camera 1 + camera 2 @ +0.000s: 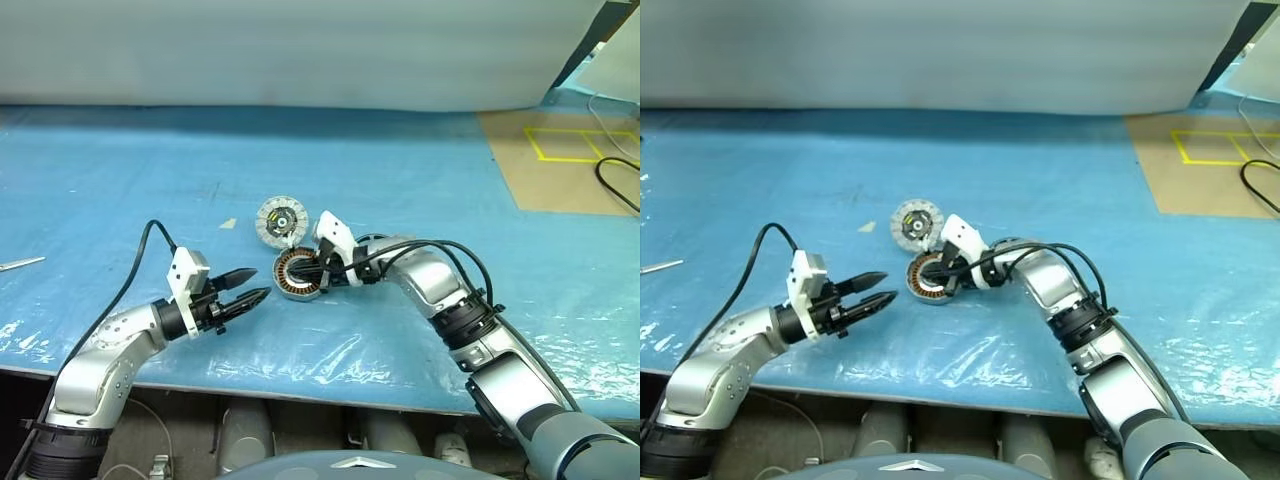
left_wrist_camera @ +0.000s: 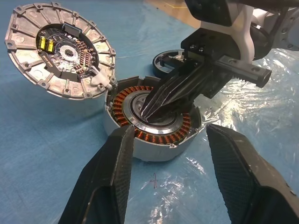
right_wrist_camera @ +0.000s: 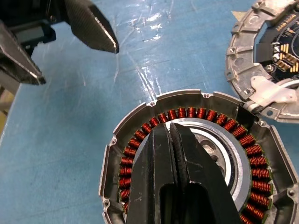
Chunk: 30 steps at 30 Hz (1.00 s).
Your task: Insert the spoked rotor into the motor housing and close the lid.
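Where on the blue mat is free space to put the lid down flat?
Free: the blue mat beyond the left claw, and the stretch toward the brown board. Crowded: the middle, where lid, motor housing and right claw meet.

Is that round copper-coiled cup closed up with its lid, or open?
Open. The lid is swung up beside the motor housing, inner face showing, and the copper windings lie exposed under the shut right gripper.
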Tool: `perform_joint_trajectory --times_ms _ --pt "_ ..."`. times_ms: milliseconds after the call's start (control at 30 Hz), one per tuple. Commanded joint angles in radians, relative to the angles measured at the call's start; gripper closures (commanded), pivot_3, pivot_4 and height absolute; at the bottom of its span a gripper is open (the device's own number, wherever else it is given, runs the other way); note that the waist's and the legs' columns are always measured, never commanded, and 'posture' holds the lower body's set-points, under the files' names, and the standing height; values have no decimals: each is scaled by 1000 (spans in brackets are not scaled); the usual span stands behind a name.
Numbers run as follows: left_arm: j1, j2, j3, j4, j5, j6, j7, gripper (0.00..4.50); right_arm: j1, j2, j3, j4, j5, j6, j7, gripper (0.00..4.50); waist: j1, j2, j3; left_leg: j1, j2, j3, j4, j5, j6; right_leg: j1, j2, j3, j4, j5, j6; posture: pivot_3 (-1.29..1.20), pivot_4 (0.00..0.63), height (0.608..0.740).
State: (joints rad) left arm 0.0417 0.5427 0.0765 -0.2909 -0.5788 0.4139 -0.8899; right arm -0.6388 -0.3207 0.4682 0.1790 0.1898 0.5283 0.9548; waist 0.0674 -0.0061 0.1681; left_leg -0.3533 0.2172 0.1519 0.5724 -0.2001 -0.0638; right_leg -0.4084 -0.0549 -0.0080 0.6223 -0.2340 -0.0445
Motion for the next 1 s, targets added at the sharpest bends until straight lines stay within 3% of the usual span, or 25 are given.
perform_joint_trajectory --times_ms 33,233,467,1000 --pt "-7 3 -6 -26 0 -7 -3 1910 40 -19 12 74 -48 19 -12 4454 0 0 0 3 0 0 -1 0 0 3 0 0 0 0 0 0 150 740" --pt "-20 -6 -14 -12 10 -16 -3 1910 24 7 -89 79 31 108 2 4454 3 0 0 7 -2 0 0 0 1 8 -2 0 0 0 0 0 150 740" --pt "-25 -8 -20 -1 14 -25 -10 1910 -24 58 -305 -54 286 318 29 4454 1 1 0 1 -2 0 -1 0 1 2 -2 0 -1 0 0 0 150 740" --pt "-19 -2 -24 2 19 -26 -7 1910 42 47 -120 -11 98 199 -35 4454 0 1 0 1 2 1 -3 0 0 1 1 -1 -3 -1 -1 0 150 740"
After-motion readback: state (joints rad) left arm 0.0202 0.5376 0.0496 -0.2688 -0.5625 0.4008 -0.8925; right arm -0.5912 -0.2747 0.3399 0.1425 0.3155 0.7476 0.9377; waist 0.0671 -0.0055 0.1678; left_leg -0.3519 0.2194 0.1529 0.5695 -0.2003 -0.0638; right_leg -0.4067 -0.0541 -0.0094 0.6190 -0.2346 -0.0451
